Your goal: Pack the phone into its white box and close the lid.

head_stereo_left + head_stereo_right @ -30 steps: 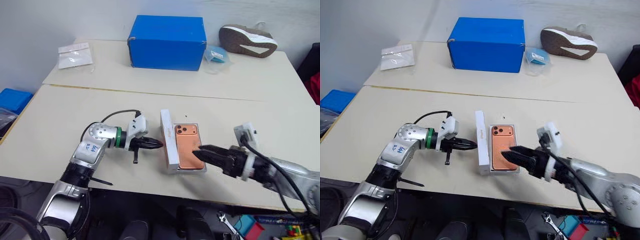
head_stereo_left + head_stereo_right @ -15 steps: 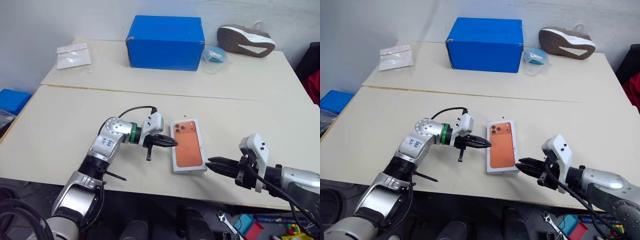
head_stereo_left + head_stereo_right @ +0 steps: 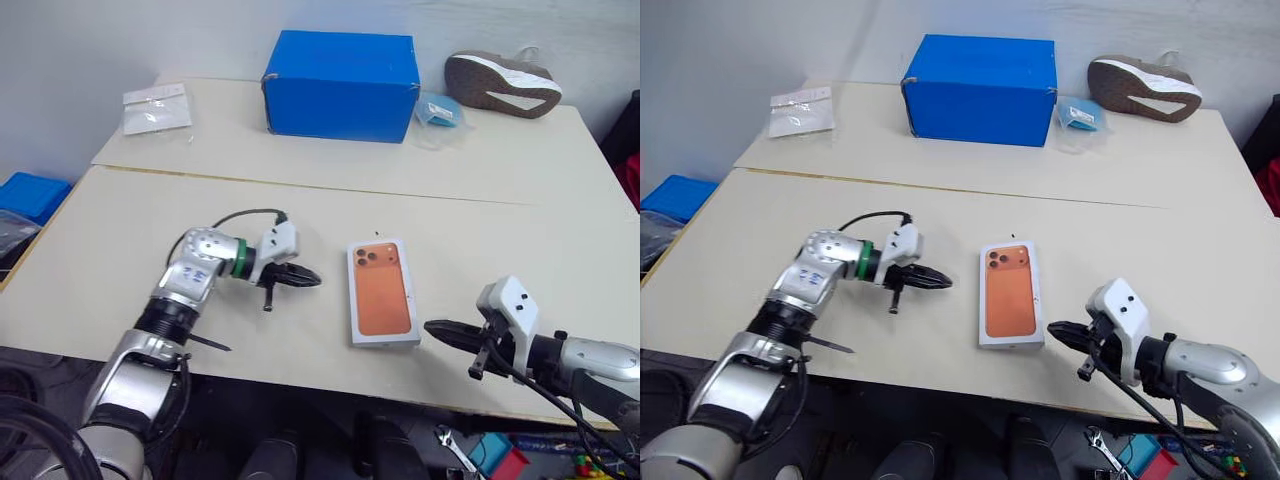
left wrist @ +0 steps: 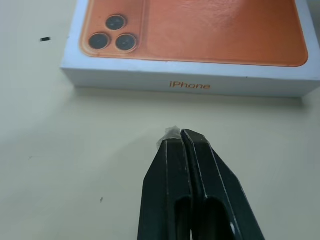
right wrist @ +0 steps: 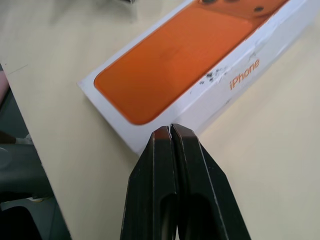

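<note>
Left eye view: white box [image 3: 383,305] closed, lid on, flat on surface [image 3: 120,260] near front edge. Left claw [image 3: 312,279] pinched shut, empty, beside box; right claw [image 3: 432,327] pinched shut, empty, near its corner.

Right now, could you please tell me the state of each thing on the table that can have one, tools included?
white box: closed, lid on, lying flat near the table's front edge.
blue box: closed, upright on the far table.
shoe: lying with its sole showing.
left tool: shut, empty, short of the white box.
right tool: shut, empty, beside the white box's near corner.
</note>
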